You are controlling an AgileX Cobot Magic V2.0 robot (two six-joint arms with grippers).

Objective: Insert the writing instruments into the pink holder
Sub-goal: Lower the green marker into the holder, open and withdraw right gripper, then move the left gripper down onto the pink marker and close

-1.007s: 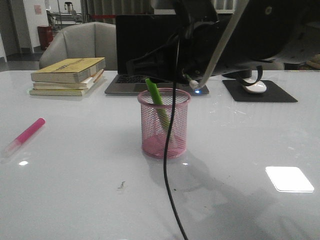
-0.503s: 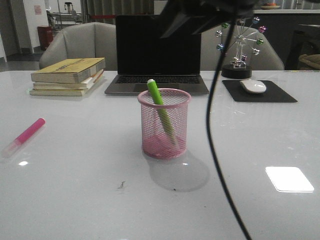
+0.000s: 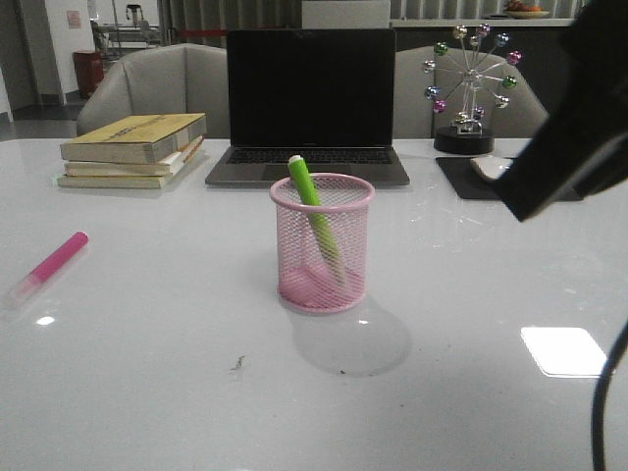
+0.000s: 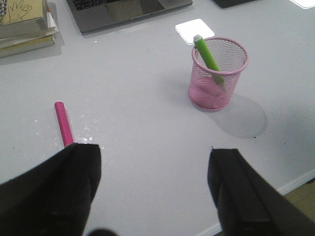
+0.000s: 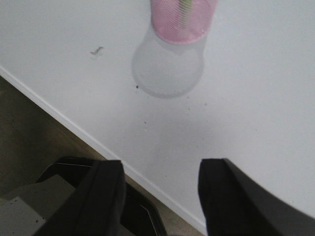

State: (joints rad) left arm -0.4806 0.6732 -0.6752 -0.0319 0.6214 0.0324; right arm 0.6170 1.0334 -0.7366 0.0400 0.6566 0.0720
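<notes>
pink wire-mesh pen cup: stood upright near the middle of the white table, in front of the laptop; round shadow on the table beside its base.

green highlighter: stood inside the cup, leaning, its barrel end poking above the rim on the laptop side, lower end resting at the cup floor.

pink highlighter: lay flat on the table well to the left of the cup, apart from it, pale cap end toward the table's near-left edge. not in the cup.

left gripper: fingers spread wide, nothing between them; hung above the table's near edge, with the pink highlighter just beyond its one finger in the left wrist view.

right gripper: fingers parted wide, empty; held over the table's edge, with the cup at the far end of the right wrist view. a dark part of the right arm filled the right side of the front view.

other items: stack of books at back left; black mouse pad with a white mouse at back right, partly hidden by the arm; ferris-wheel desk ornament behind it; grey chair beyond the table.
</notes>
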